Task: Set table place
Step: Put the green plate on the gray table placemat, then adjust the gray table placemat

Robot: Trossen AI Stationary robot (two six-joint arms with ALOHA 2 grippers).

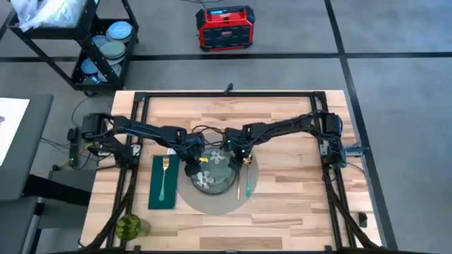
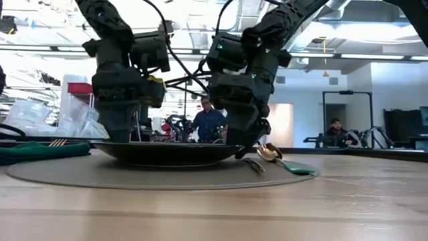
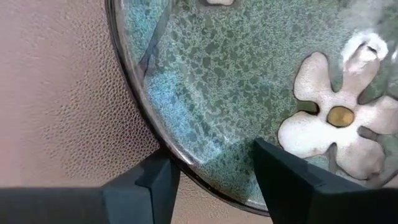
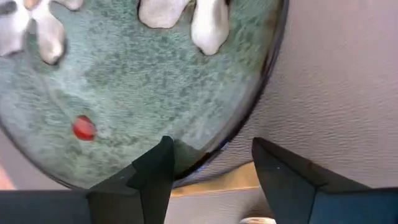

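On the worktop point(image 1: 296, 212) the round grey mat point(image 1: 212, 203) lies at centre, carrying the floral plate point(image 1: 215, 173). The left end effector point(image 1: 192, 167) straddles the plate's left rim, fingers point(image 3: 146, 183) wide apart, one over the mat and one over the plate. The right end effector point(image 1: 235, 161) straddles the right rim likewise, open. A green napkin point(image 1: 163, 183) with a fork point(image 1: 164, 175) lies left of the plate, a spoon point(image 1: 248, 180) right, and a green glass point(image 1: 130, 227) at the near left corner.
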